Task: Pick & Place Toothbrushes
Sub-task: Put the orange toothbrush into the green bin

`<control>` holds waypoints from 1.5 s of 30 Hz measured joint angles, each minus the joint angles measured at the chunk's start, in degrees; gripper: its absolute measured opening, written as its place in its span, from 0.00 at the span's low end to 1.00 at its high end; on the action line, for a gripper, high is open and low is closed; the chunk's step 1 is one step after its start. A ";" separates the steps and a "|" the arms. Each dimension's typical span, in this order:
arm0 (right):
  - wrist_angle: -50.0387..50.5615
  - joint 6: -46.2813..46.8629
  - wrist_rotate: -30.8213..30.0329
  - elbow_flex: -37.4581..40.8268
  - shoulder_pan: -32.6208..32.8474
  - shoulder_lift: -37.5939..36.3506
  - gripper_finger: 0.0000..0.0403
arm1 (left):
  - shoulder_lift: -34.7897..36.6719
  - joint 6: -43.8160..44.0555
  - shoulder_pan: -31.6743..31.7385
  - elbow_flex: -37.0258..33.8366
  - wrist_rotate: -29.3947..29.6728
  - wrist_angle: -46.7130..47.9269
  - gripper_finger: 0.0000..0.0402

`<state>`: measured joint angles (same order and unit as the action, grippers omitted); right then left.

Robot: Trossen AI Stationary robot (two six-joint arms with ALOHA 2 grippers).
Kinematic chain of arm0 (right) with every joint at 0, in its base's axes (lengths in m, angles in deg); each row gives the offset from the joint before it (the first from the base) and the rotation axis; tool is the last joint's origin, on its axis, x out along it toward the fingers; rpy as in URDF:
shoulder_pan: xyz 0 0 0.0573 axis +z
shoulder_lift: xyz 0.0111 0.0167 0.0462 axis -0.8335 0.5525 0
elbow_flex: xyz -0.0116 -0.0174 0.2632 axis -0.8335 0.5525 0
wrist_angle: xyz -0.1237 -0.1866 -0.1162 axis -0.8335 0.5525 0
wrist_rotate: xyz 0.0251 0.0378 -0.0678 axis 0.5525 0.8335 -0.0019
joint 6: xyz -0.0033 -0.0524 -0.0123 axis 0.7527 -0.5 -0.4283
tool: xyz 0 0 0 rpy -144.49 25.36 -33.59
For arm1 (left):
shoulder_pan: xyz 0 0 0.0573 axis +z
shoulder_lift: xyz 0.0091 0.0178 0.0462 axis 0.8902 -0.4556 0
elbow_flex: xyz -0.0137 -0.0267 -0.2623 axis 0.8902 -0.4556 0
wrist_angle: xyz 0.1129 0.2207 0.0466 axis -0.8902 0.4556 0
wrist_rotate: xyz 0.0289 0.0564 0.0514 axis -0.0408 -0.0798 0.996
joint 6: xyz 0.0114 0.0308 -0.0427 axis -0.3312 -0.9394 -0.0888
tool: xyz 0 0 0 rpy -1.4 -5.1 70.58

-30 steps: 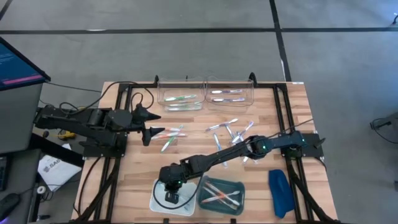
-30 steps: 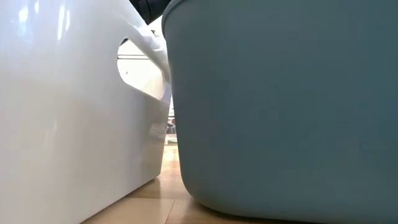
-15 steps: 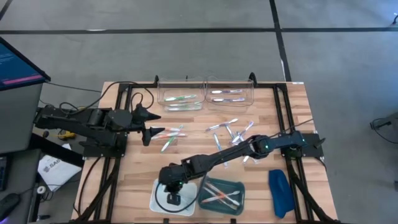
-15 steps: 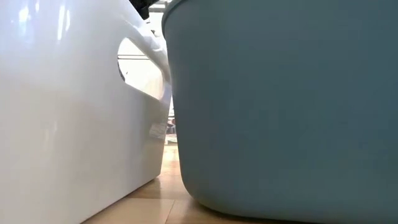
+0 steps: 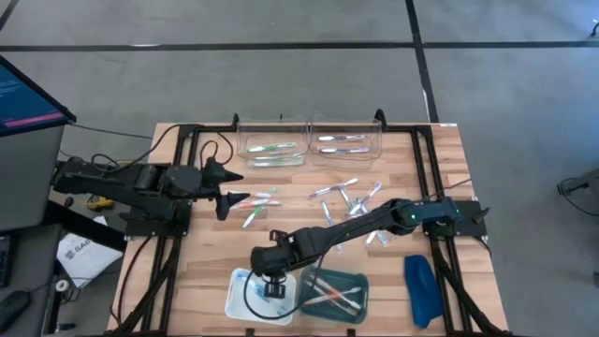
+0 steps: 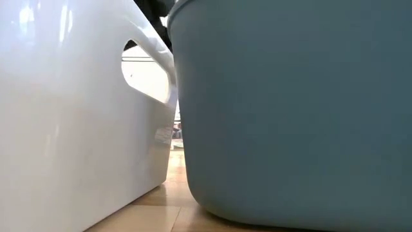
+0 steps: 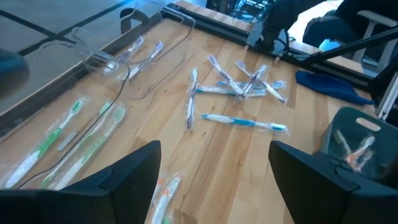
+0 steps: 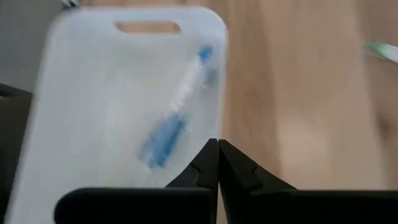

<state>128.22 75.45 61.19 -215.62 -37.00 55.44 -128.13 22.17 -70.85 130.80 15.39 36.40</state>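
My right gripper (image 5: 270,289) hangs shut over the white tray (image 5: 236,301) at the near edge, with nothing between its fingers (image 8: 217,148). A blue toothbrush (image 8: 169,127) lies flat on that tray's floor. The teal tray (image 5: 359,281) beside it holds pink and white toothbrushes (image 5: 332,296). Several loose wrapped toothbrushes (image 5: 352,200) lie at mid-table, and pink and green ones (image 5: 256,202) lie near my left gripper (image 5: 227,193). It waits open above the table's left side, touching nothing (image 7: 214,180).
Two clear bins stand at the far edge: one (image 5: 271,142) with green toothbrushes, one (image 5: 344,140) with silvery ones. A dark-blue oblong object (image 5: 421,288) lies at the near right. In the low view the white tray's wall (image 6: 71,116) and the teal tray's wall (image 6: 290,109) fill the picture.
My right gripper, shut throughout, has risen out of the white tray, shifted a little toward the table's right edge and tipped. The blue toothbrush has stayed on the tray's floor.
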 joint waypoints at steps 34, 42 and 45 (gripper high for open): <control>24.10 0.51 -11.65 0.00 10.00 -2.03 0.00 | -2.62 -0.08 0.01 0.00 0.03 -1.34 0.73; 22.48 0.32 -14.52 0.01 11.61 -2.01 0.00 | -2.65 -0.08 0.02 0.00 0.03 -1.81 0.73; 21.52 -0.26 -18.23 0.02 11.74 -2.01 0.00 | -2.65 -0.08 0.00 0.00 0.03 -2.09 0.73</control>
<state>149.74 75.20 42.96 -215.60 -25.26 53.43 -130.78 22.10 -70.85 130.80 15.41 34.31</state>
